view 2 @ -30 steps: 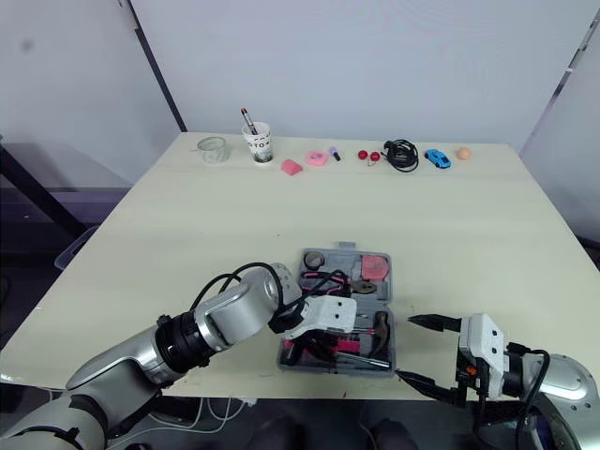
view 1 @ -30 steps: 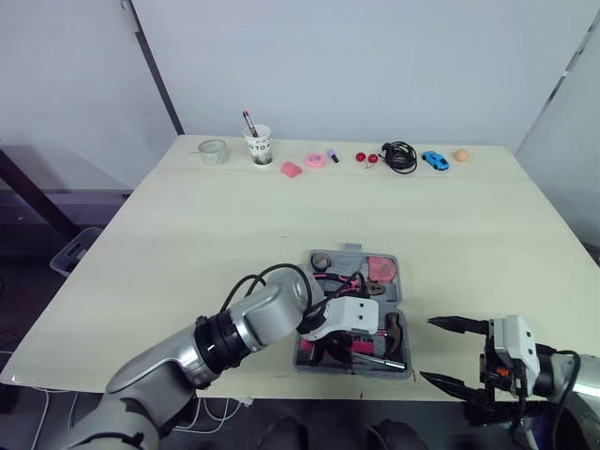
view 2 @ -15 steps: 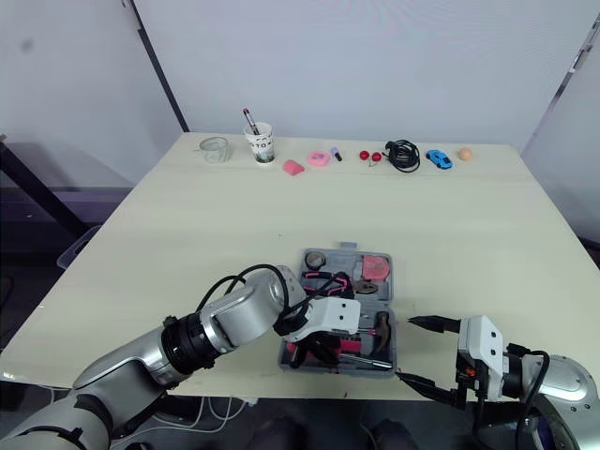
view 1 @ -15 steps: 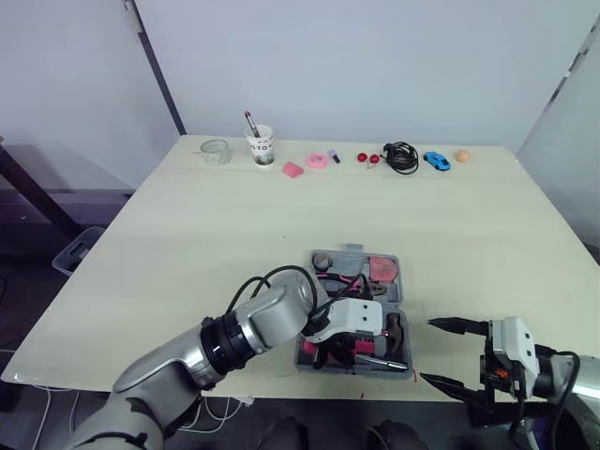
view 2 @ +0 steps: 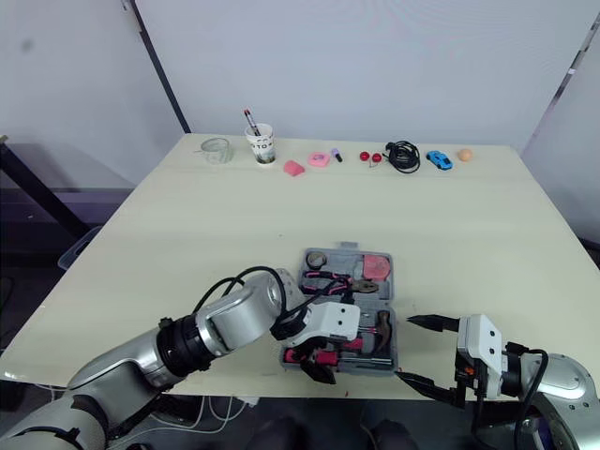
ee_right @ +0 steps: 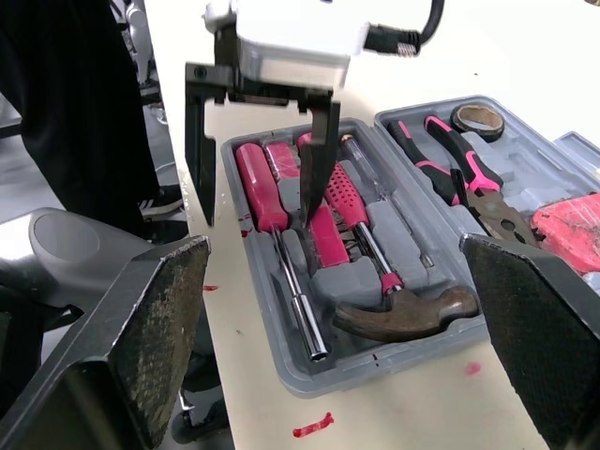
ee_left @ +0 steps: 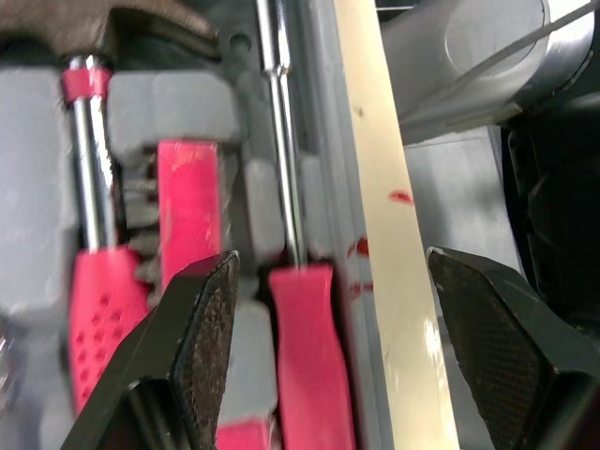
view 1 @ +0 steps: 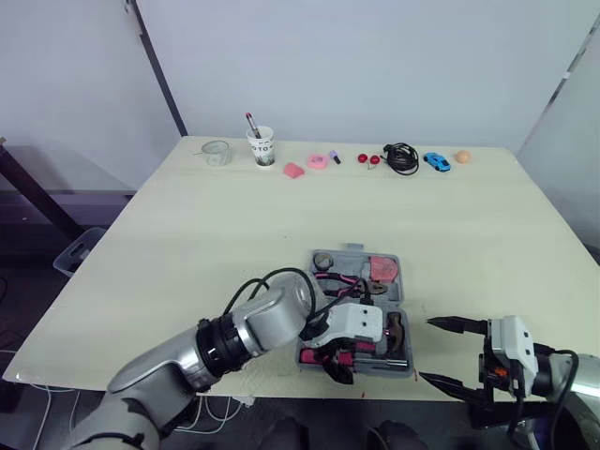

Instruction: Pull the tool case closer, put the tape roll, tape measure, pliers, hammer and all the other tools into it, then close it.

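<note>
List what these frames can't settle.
- Grey plastic tool case, head views: near-left corner hidden under the left end effector.
- Brown-headed hammer, left wrist view: head cut off by the picture's edge.
- Two small red things at the pale table's far edge: too small to identify.

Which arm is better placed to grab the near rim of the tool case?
Left. The left claw, open, hangs over the near rim of the tool case, straddling it. The right claw, also open, sits apart to the case's right and would likely need to travel.
</note>
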Tool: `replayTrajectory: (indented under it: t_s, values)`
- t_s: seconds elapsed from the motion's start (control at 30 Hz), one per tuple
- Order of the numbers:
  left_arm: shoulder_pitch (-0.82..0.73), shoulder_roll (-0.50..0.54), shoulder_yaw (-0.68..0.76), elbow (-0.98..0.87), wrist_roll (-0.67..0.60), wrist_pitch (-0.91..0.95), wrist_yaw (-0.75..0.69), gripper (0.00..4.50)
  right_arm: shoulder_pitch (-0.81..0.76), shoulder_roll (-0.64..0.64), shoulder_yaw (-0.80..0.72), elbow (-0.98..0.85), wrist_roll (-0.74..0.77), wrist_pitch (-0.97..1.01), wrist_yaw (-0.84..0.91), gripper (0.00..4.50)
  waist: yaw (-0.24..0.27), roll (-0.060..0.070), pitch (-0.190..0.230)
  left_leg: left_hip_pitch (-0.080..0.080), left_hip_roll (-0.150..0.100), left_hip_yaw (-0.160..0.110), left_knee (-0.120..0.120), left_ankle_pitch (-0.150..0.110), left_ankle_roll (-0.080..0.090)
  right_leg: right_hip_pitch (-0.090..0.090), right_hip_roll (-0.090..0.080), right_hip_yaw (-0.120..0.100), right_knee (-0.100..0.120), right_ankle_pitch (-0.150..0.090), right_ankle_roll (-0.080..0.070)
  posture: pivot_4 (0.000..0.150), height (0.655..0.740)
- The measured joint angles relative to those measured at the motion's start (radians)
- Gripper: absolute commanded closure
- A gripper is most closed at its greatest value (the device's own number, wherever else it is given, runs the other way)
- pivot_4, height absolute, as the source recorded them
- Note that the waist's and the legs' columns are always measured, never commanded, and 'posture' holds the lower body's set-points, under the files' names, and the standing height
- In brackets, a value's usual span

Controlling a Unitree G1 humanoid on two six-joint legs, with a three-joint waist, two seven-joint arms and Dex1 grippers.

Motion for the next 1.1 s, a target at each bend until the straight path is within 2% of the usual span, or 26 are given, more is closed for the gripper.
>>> replayTrajectory:
  t_s: [0.37, 0.47, 0.6, 0.7, 1.1]
  values:
    - [0.048, 0.032, 0.24, 0.006, -0.159, -0.116, -0.023, 1.1, 0.001, 0.002, 0.0, 0.007, -0.004, -0.013, -0.001, 0.0, -0.002, 0.0, 0.0, 0.0, 0.0, 0.0, 0.0, 0.0, 0.0, 0.0, 0.0, 0.0, 0.0, 0.0, 0.0, 0.15, 0.74]
    - [0.093, 0.023, 0.32, 0.066, -0.198, -0.217, -0.031, 1.77, -0.004, 0.001, 0.0, 0.021, -0.003, -0.013, 0.0, 0.0, 0.0, 0.0, 0.0, 0.0, 0.0, 0.0, 0.0, 0.0, 0.0, 0.0, 0.0, 0.0, 0.0, 0.0, 0.0, 0.15, 0.74]
    - [0.162, -0.009, 0.401, 0.159, -0.243, -0.409, -0.058, 3.67, -0.013, 0.001, -0.001, 0.027, -0.004, -0.015, 0.0, 0.0, 0.001, 0.0, 0.0, 0.0, 0.0, 0.0, 0.0, 0.0, 0.0, 0.0, 0.0, 0.0, 0.0, 0.001, 0.001, 0.15, 0.74]
    - [0.177, -0.017, 0.417, 0.204, -0.252, -0.499, -0.087, 4.48, -0.018, 0.001, -0.001, 0.027, -0.004, -0.015, -0.001, 0.0, 0.001, 0.0, 0.0, 0.0, 0.0, 0.001, 0.0, 0.0, 0.0, 0.0, 0.0, 0.0, 0.0, 0.0, 0.001, 0.15, 0.74]
    - [0.28, -0.066, 0.399, 0.363, -0.185, -0.746, -0.123, 4.48, -0.027, -0.002, -0.001, 0.027, -0.006, -0.015, 0.001, 0.0, 0.001, 0.001, 0.0, 0.0, 0.0, 0.001, 0.0, 0.0, 0.0, 0.0, 0.0, 0.0, 0.0, 0.001, 0.002, 0.15, 0.74]
